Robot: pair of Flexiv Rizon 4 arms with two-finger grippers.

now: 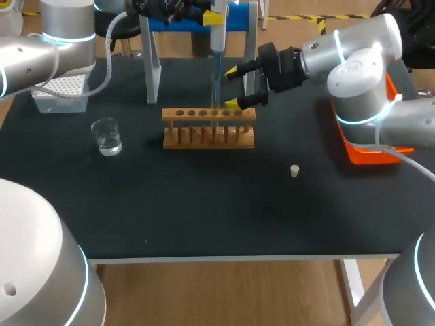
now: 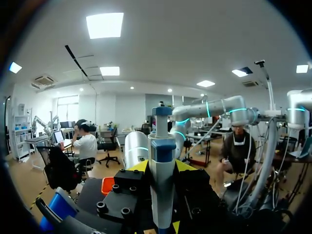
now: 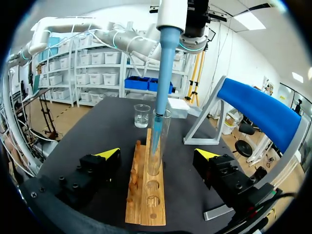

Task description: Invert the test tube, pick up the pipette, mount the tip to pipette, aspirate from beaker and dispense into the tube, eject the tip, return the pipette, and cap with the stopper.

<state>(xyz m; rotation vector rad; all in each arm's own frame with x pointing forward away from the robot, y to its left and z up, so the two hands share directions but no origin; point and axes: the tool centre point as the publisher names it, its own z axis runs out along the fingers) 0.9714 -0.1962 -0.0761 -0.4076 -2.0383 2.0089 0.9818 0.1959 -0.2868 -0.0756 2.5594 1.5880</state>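
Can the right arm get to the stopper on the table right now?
Probably yes. The stopper lies alone on the bare table, right of the rack. The right gripper is open and holds nothing, jaws either side of the tube, so it need only back away first.

The pipette (image 1: 217, 37) stands upright, its blue tip (image 1: 216, 78) down inside the clear test tube (image 3: 157, 163) standing in the wooden rack (image 1: 209, 138). The beaker (image 1: 107, 136) holds clear liquid; the pale stopper (image 1: 294, 170) lies apart.

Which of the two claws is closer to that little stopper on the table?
Right. The right gripper straddles the rack behind the stopper; the left gripper holds the pipette higher up.
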